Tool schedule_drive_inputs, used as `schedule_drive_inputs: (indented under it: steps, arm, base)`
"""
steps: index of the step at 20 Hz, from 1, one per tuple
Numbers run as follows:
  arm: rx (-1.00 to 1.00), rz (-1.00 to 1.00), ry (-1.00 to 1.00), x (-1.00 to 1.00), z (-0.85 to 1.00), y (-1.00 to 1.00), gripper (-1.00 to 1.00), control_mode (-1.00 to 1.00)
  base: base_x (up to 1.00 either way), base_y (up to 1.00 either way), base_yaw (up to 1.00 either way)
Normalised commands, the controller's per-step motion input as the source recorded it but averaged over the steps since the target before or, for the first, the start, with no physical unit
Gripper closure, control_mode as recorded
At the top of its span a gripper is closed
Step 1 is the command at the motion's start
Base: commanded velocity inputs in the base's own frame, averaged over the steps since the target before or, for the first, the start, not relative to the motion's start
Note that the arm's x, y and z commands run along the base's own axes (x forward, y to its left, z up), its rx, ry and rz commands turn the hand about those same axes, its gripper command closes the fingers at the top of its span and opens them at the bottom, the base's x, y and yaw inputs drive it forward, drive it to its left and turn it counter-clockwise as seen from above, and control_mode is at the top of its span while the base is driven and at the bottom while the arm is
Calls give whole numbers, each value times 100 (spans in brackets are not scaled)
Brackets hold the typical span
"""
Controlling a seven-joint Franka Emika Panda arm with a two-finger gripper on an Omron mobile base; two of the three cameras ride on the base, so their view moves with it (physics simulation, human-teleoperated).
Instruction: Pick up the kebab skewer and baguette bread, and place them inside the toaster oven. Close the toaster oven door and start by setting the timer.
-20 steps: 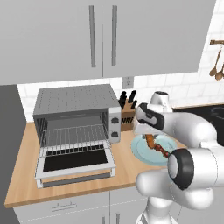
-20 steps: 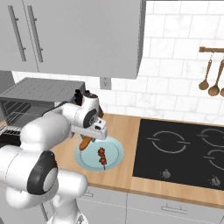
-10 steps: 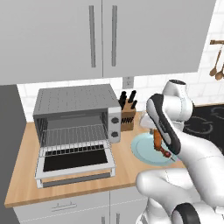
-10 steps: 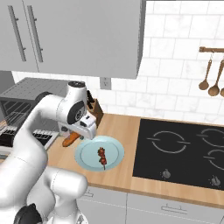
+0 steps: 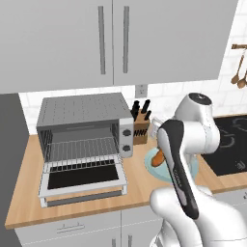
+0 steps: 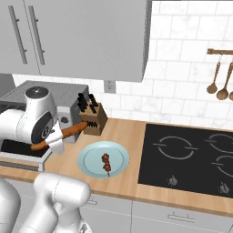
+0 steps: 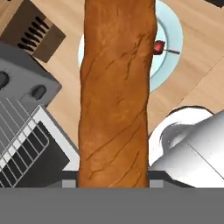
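So the pincer point(image 6: 54, 139) is clamped across the baguette bread point(image 6: 61, 135), holding it up in the air, with the loaf sticking out both sides of the jaws and tilted, one end higher toward the knife block point(image 6: 93, 119). Just past the lower end sits the toaster oven point(image 5: 84, 128), its door point(image 5: 83, 179) dropped flat and the wire rack point(image 5: 82, 149) bare, so nothing's in there yet. On the other side of the pincer and below it is the pale blue plate point(image 6: 86, 159) with the kebab skewer point(image 6: 106, 163) lying on it. What I'd worry about: the loaf is long and held crosswise, so swinging it toward the opening could clip an end on the oven frame or the knife block, and a bump like that could twist it in the grip or knock it loose. It's also round and rigid-looking, so not much flat surface for the jaws to bite on. Texture-wise, the hand view shows an orange-brown crust with diagonal cracks, a smooth round plate, a perforated metal oven top, dark glass in the door, and a wood-grain counter point(image 5: 140, 181).
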Motion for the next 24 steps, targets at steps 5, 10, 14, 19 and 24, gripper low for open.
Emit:
schedule_drive_inputs:
  steps: [5,10,14,19,24]
  arm:
    - [9,-53,-11,-5,41,88,100,-100]
    - [9,-41,-9,0,31,100,100,-100]
    - [19,-22,-11,0,9,68,100,-100]
    - [11,-8,-4,25,11,77,100,-100]
    - [7,0,0,55,-1,68,100,-100]
  base:
    - [0,0,0]
    - [0,0,0]
    - [0,0,0]
    - [0,0,0]
    - [0,0,0]
